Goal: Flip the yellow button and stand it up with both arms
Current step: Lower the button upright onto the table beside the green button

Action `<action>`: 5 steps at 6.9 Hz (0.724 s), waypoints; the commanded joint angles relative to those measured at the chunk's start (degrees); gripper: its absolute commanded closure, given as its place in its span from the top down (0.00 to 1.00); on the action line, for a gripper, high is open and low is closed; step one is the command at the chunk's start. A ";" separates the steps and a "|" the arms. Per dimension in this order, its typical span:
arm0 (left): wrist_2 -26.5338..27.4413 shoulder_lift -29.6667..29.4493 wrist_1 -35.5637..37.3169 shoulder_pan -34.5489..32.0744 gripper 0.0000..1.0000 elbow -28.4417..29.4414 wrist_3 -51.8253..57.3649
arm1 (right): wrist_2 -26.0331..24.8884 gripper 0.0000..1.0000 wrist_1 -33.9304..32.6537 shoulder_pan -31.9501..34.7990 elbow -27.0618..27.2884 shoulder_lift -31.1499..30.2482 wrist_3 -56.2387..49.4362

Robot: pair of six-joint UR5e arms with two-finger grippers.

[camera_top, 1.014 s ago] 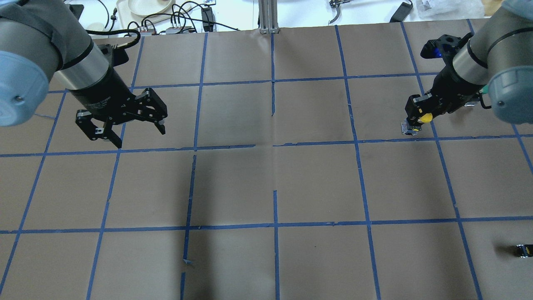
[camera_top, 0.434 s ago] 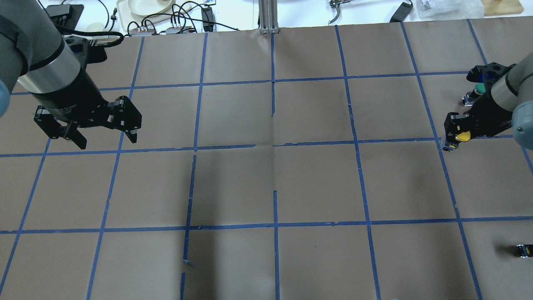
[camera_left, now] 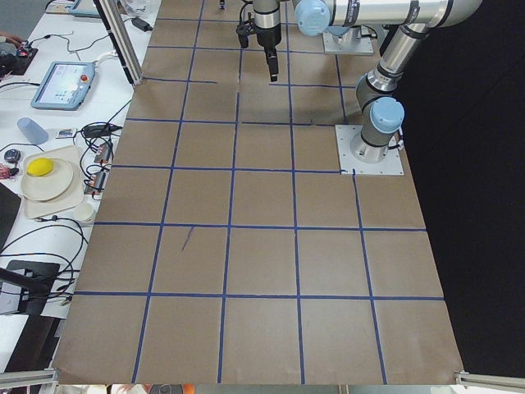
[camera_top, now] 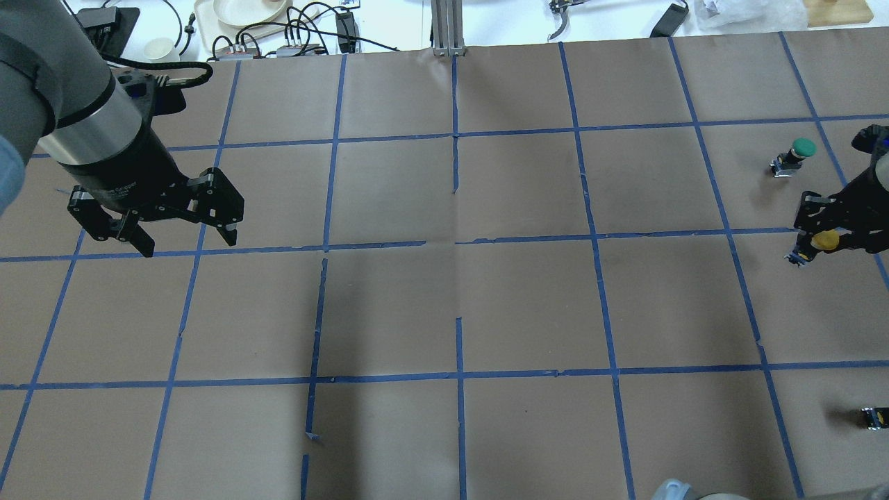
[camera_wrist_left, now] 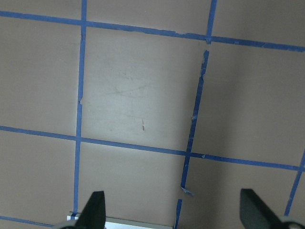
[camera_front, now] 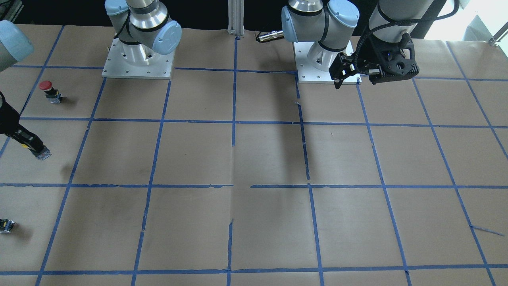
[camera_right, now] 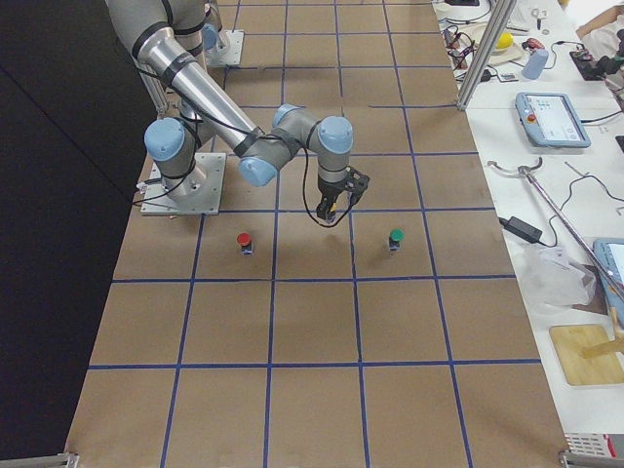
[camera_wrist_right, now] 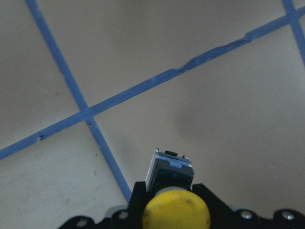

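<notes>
The yellow button [camera_top: 825,239] is gripped by my right gripper [camera_top: 811,244] at the table's far right. Its yellow cap sits between the fingers and its grey contact block [camera_top: 795,258] sticks out below them. The right wrist view shows the cap [camera_wrist_right: 176,211] and the block [camera_wrist_right: 171,167] over brown paper and blue tape lines. In the front view the right gripper [camera_front: 35,147] holds the block [camera_front: 43,155] a little above the table. My left gripper [camera_top: 189,244] is open and empty, hovering over the left side, and its fingertips [camera_wrist_left: 93,210] stand wide apart.
A green-capped button [camera_top: 799,149] stands just beyond the right gripper. A red-capped button [camera_front: 47,89] stands nearer the robot's base on the same side. Its base shows at the right edge of the top view. The table [camera_top: 458,292] is brown paper with a blue tape grid.
My right gripper has carried the yellow button to the right and a little toward the robot. My left arm pulled left, then edged slightly back, still open.
</notes>
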 commanded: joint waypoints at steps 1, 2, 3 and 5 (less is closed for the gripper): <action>-0.19 0.65 0.44 -0.20 1.00 -0.01 0.00 | 4.29 0.09 -1.36 -8.09 1.01 1.15 10.46; -0.02 0.82 0.35 -0.20 1.00 -0.27 0.00 | 6.68 0.08 -1.71 -9.25 2.41 1.85 12.76; -0.28 -0.31 0.44 -0.20 1.00 -0.10 0.00 | 6.70 0.08 -4.32 -10.65 3.21 2.73 17.83; -2.72 -0.41 0.53 -0.29 1.00 -0.09 0.00 | 6.00 0.08 -6.19 -10.84 3.39 4.23 23.29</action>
